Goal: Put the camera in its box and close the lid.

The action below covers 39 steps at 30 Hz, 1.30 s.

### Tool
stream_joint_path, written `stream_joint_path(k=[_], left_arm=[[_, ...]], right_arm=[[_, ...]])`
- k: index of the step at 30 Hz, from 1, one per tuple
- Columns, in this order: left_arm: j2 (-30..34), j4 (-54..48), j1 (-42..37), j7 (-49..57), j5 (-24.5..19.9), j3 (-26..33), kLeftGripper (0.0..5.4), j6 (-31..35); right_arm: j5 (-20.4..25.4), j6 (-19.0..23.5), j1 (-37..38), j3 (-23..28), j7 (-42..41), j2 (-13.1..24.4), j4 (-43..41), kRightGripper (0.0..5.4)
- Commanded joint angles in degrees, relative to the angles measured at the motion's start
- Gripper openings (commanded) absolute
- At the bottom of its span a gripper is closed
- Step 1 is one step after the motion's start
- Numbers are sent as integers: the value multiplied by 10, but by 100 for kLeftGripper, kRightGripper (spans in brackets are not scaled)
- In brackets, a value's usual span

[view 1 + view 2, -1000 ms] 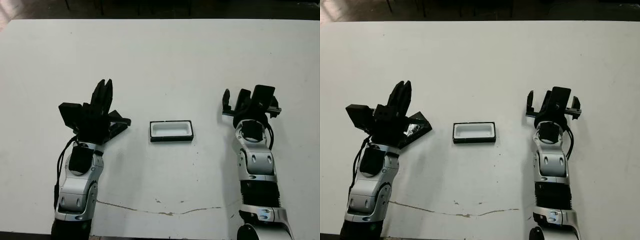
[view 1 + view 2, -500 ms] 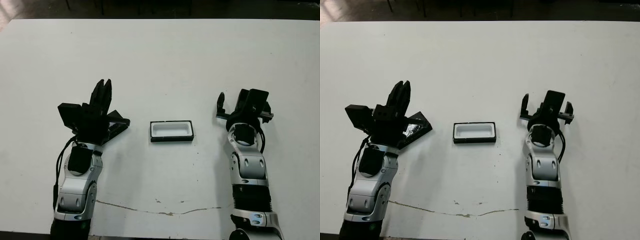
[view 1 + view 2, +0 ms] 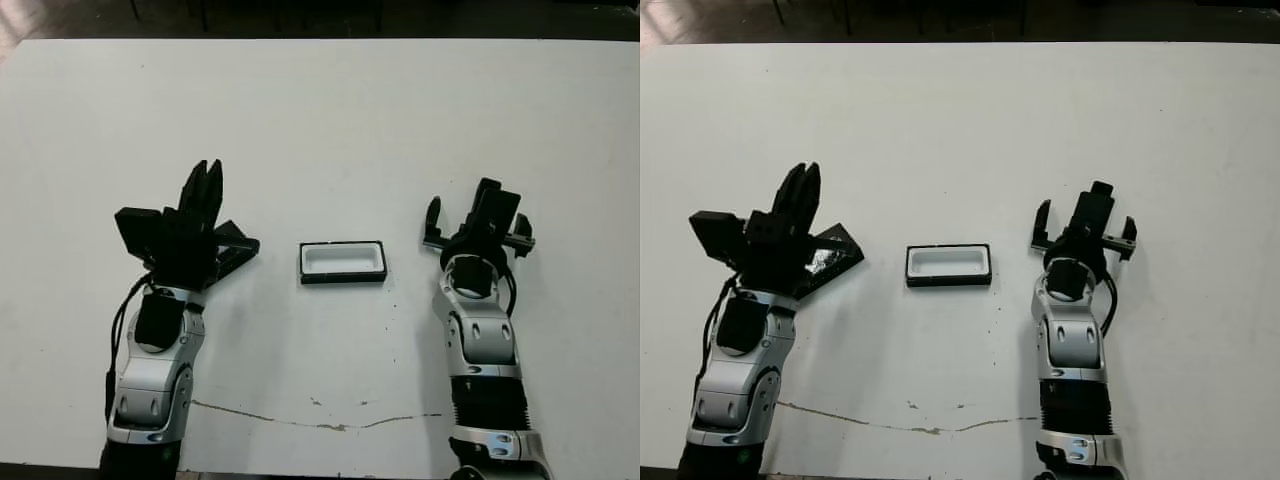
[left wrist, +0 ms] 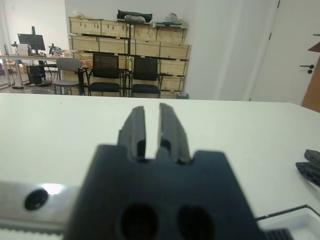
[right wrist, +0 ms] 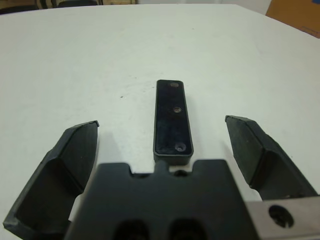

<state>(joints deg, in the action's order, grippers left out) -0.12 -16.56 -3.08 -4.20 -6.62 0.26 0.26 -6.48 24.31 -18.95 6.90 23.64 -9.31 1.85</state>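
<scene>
Over the last second the right arm has swung inward toward the box, while the left arm, the box and the lid have stayed put. The camera (image 5: 173, 118) lies flat on the table, seen in full only in the right wrist view, lengthwise in the gap between the right gripper's (image 3: 476, 214) two fingers (image 5: 259, 151), which stand wide apart and touch nothing. In the head views it is partly hidden under that gripper, so it sits right of the box (image 3: 343, 261), with bare table between them. The box rests open, white lining up, midway between the arms. The lid (image 3: 830, 256) lies on the far side of the box from the camera, partly under the left gripper (image 3: 203, 189), whose fingers stand close together with only a thin slit between; they appear to grip nothing. The step in hand looks like the pick-up of the camera. To do it well, the right gripper should come down with the bar centred between the fingers, close on its long sides near the middle so it does not pivot, and lift it level. The bar is slim and smooth and may skid if one finger touches first.
</scene>
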Motion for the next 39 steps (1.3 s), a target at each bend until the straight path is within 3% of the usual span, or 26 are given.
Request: stream_joint_path(k=[1, 7, 13, 24, 27, 34, 39], left_arm=[[7, 5, 12, -2, 1, 3, 0, 11], [9, 9, 10, -4, 1, 4, 0, 7], [10, 7, 10, -6, 0, 6, 0, 15], [7, 6, 8, -6, 5, 3, 0, 14], [7, 8, 7, -6, 3, 3, 0, 14], [6, 12, 7, -7, 6, 0, 0, 6], [6, 9, 11, -5, 9, -3, 0, 7]], right_arm=[[3, 12, 20, 16, 22, -9, 34, 530], [47, -69, 21, 50, 33, -31, 57, 417], [59, -116, 20, 59, 31, -24, 83, 284], [60, -114, 19, 61, 17, -10, 74, 41], [50, -107, 17, 57, 15, -2, 75, 16], [33, -89, 15, 47, 16, 16, 71, 16], [25, -126, 37, 35, 2, 24, 51, 16]])
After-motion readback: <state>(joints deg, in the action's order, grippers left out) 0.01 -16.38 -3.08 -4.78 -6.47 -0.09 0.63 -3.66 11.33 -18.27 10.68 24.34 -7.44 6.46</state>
